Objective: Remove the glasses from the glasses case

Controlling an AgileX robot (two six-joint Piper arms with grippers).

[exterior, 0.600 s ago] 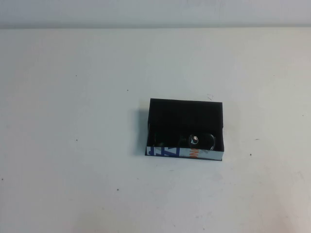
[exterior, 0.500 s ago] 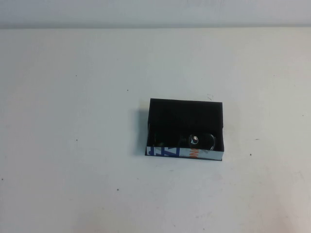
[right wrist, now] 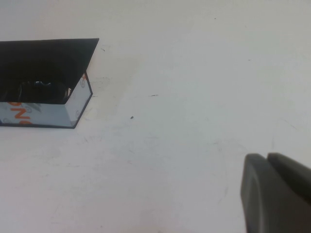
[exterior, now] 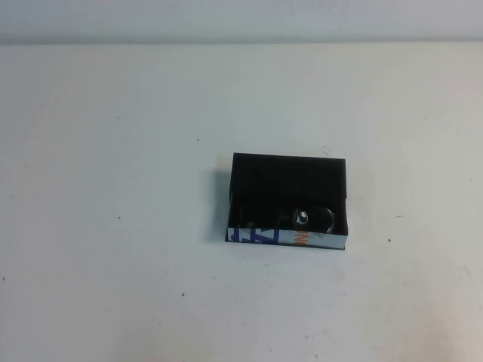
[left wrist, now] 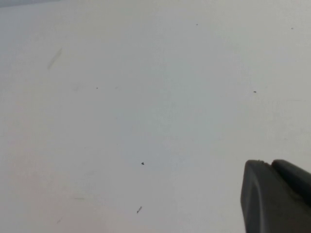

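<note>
1. Nearest the robot, on the near side of the case (exterior: 287,197), bare white table (exterior: 113,286) is showing, flecked with small dark specks.
2. Neither arm is reaching into the high view. The left gripper (left wrist: 277,196) is appearing only in its own wrist view, as a dark tip hanging over speckled table with the case nowhere in that view; whether its fingers are apart or together cannot be told.
3. The right gripper (right wrist: 277,194) is likewise appearing only as a dark tip in its wrist view, hanging over bare table well apart from the case, with one corner of the case showing across that view; its fingers' state cannot be told either.
4. The case is sitting open on the table, a little right of the table's middle, its white side with blue and orange print facing the robot.
5. The glasses (exterior: 302,219) are lying inside the case, against that near white wall, with one greyish lens catching light; the rest of the dark frame is blending into the black interior.
6. Beyond the glasses, the black far wall of the case is standing upright.
7. Farther still, more pale table is stretching away to a grey back wall (exterior: 241,19).
</note>
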